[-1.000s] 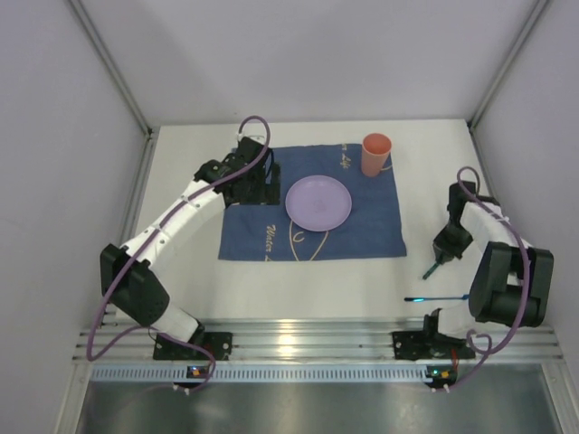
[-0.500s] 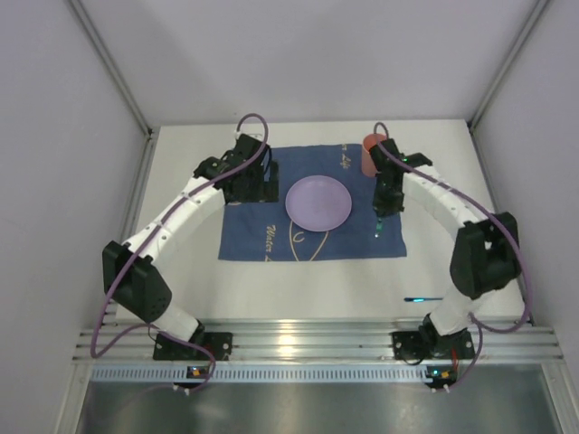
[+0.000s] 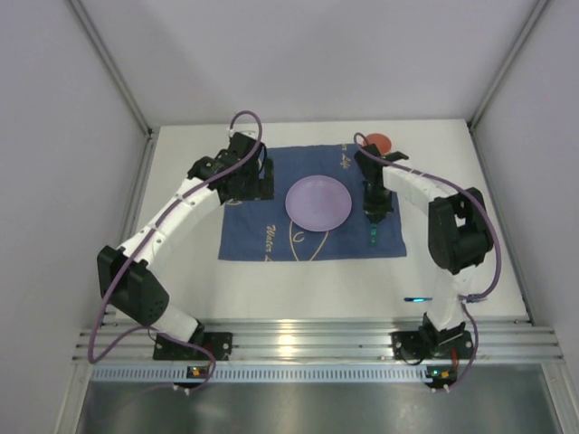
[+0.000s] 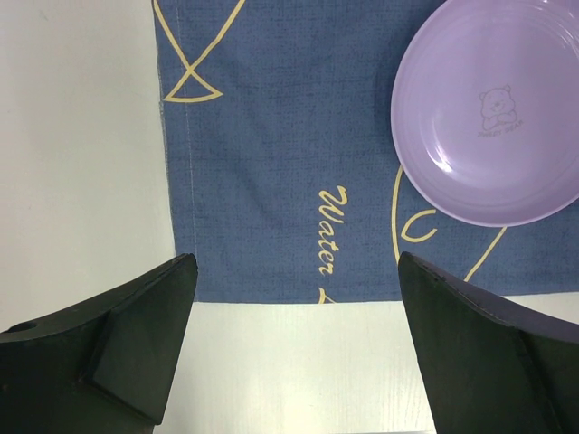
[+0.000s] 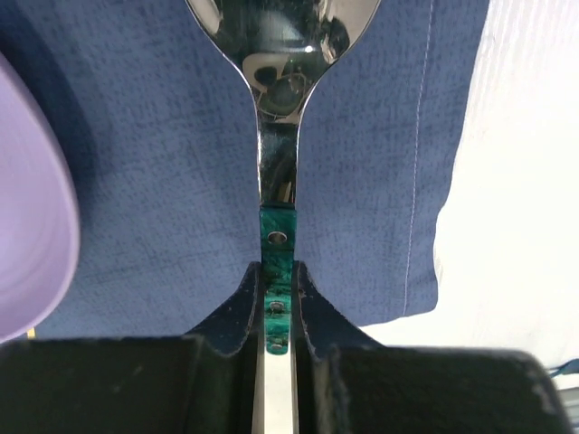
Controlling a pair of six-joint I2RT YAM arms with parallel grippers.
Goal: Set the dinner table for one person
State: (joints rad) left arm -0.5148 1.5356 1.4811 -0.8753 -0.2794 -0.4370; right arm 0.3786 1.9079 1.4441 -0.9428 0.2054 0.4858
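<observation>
The white dinner table [image 3: 181, 271] carries a dark-blue cloth [image 3: 271, 237] with yellow drawings. A lilac plate [image 3: 318, 201] sits at the cloth's middle. My right gripper [image 3: 374, 213] is shut on the green handle of a steel spoon [image 5: 279, 54] and holds it over the cloth's right part, just right of the plate [image 5: 27, 253]. In the right wrist view the gripper [image 5: 277, 273] pinches the handle. My left gripper [image 3: 256, 185] is open and empty over the cloth's left part; in the left wrist view it [image 4: 296, 268] stands above the cloth edge [image 4: 262, 226], with the plate [image 4: 493, 108] to its right.
An orange cup [image 3: 379, 142] at the cloth's back right corner is mostly hidden by my right arm. A utensil with a blue-teal handle [image 3: 416, 298] lies on the table at the front right. A ribbed aluminium rail [image 3: 298, 339] runs along the near edge. Grey walls close three sides.
My right arm has swung from the table's right side to the cloth, carrying the spoon to just right of the plate. It now covers the cup. The left arm barely moved.
</observation>
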